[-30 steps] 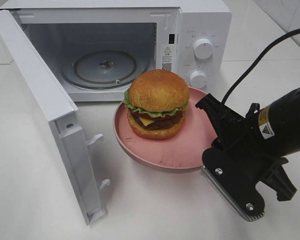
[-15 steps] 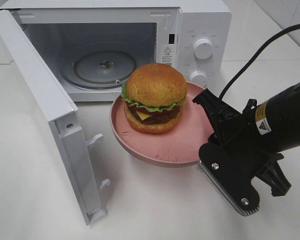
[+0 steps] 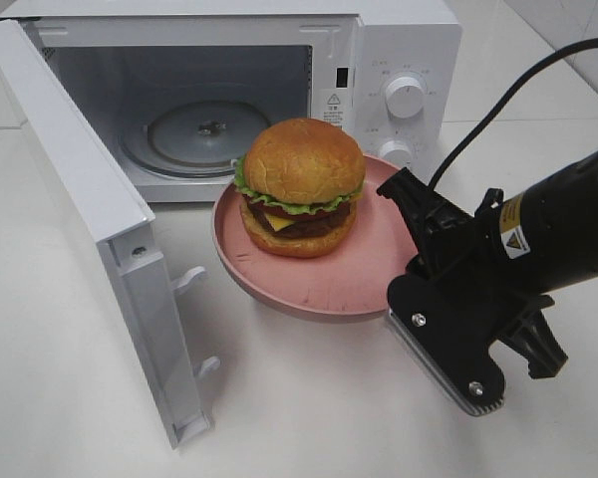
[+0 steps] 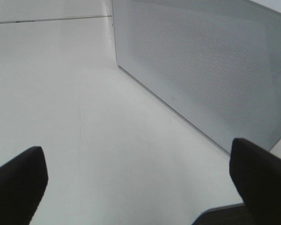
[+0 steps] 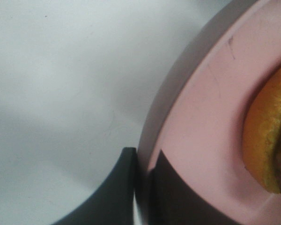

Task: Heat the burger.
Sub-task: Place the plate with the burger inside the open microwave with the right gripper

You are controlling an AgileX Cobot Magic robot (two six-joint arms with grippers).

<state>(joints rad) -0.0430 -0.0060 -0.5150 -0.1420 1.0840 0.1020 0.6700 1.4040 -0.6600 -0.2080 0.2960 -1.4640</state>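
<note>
On wrist cam, R gripper (image 5: 143, 161) pinching plate (image 5: 201, 131) rim

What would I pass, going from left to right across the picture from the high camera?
Microwave door, swung open → glass turntable inside the oven → burger → robot's right hand, shut on the rim of the pink plate that carries the burger.
</note>
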